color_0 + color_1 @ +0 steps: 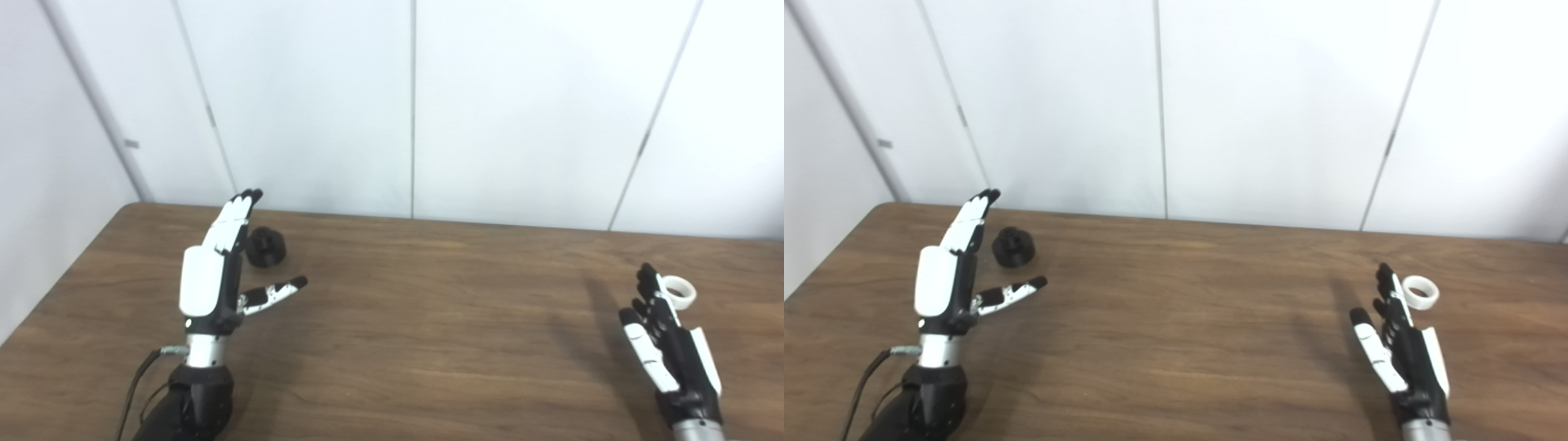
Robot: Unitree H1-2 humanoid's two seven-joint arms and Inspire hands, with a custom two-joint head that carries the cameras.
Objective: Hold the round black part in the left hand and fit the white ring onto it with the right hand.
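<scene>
- Table (429, 343): brown wood-grain top, matte, rounded far-left corner. Plain white panelled wall (520, 110) behind, with thin vertical seams.
- Left hand (211, 275): raised above the table's left side, holding nothing. Glossy white shell on the back, black underside, silver metal cuff at the wrist. Fingers straight and pointing toward the far edge, thumb splayed out to the right. A thin cable runs down beside the black forearm.
- Round black part (266, 246): on the table at far left, just right of the left hand's fingers and beyond the thumb. Matte black, squat cylinder with a narrower stepped neck on top. It appears to sit apart from the fingers, though the overlap in the left eye view makes that hard to confirm; the right eye view shows a gap.
- Middle of the table carries only soft shadows.
- Right hand (1399, 349): low at the near right, nothing in its grasp. Same build: black palm side, white segments, silver cuff at the bottom edge. Fingers extended and slightly fanned, tips pointing toward the far edge.
- White ring (1420, 291): lying flat on the table at the right, just right of the right hand's fingertips. Short, smooth, thick-walled band, open centre facing up.
</scene>
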